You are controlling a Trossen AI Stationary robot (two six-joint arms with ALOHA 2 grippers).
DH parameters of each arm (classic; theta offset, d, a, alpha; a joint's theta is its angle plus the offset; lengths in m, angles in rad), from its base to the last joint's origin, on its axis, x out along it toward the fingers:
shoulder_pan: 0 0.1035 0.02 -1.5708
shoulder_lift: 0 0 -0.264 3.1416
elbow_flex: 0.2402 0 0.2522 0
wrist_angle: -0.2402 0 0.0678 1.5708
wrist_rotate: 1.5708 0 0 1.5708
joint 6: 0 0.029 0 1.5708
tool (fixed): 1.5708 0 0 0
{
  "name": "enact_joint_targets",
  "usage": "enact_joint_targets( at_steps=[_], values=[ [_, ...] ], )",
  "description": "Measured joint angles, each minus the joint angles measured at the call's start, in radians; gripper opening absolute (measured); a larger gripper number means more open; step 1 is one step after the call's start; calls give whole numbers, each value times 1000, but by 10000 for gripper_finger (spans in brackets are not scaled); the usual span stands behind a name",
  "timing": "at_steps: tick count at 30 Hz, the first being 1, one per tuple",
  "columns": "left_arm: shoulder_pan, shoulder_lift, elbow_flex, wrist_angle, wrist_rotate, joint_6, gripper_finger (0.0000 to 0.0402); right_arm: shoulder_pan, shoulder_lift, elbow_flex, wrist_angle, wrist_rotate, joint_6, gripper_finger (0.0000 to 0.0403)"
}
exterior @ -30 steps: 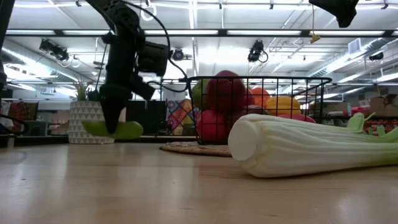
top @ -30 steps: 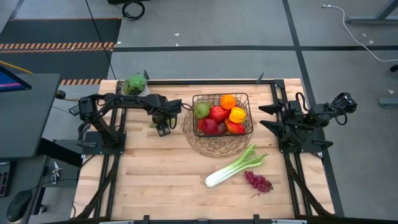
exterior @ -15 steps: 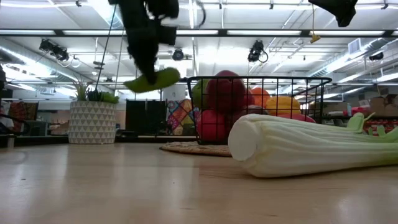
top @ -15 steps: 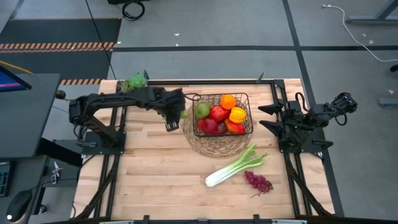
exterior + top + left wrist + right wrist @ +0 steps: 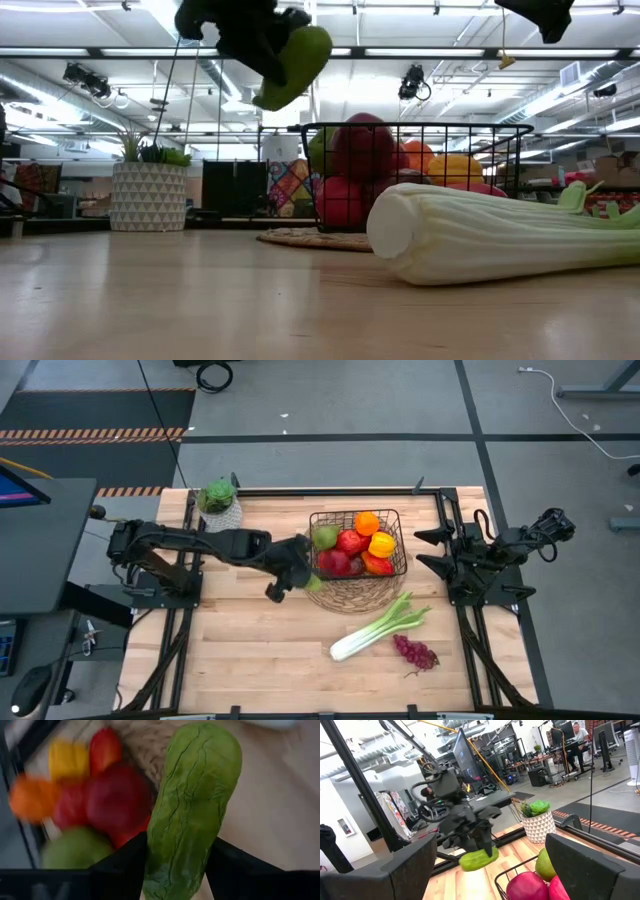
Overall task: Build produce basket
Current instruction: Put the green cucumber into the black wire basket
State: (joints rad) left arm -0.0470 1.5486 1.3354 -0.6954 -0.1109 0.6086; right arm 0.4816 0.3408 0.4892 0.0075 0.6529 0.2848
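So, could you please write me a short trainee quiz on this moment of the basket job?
1. True or false: the left gripper is shut on the cucumber.
2. Which lies on the table outside the basket? A) orange B) celery and grapes C) red apples
3. Fill in: the basket stands on a round woven ___.

Key
1. True; it holds the cucumber in the air beside the basket.
2. B
3. mat

The right gripper waits open at the table's right edge.
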Motion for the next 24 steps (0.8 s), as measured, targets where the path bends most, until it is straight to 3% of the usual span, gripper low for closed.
enact_joint_targets(
  at_steps=[8, 14, 18, 24],
  values=[
    [-79, 0, 0, 59, -27, 700, 176, 0, 0, 0, 2, 0, 0, 376],
    [-104, 0, 0, 127, -49, 1062, 176, 0, 0, 0, 2, 0, 0, 376],
    [-110, 0, 0, 159, -50, 1122, 178, 0, 0, 0, 2, 0, 0, 376],
    [-106, 0, 0, 162, -50, 1034, 188, 0, 0, 0, 1, 0, 0, 376]
  ],
)
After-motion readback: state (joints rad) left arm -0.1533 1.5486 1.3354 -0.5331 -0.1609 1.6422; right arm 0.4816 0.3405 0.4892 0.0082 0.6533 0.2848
